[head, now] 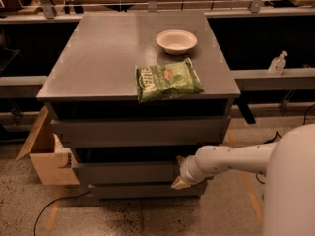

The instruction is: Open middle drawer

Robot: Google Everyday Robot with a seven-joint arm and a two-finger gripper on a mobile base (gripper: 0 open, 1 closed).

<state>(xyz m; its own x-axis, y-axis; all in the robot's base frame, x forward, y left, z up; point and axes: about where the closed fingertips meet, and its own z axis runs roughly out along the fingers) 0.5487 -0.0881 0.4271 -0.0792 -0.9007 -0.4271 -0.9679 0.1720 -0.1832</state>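
Observation:
The grey cabinet [133, 63] has three stacked drawer fronts. The middle drawer [123, 172] is the second front, plain and handleless, with a dark gap above it. My gripper [180, 181] is at the end of the white arm [231, 159] that comes in from the right. It is against the right part of the middle drawer's front, near its lower edge. The gripper's tip hides that part of the front.
A white bowl [176, 41] and a green snack bag [166, 80] lie on the cabinet top. The top drawer front [140, 130] juts out above the middle one. An open cardboard box [47, 154] stands at the cabinet's left. A sanitizer bottle [277, 63] stands on the right ledge. The robot body [295, 186] fills the lower right.

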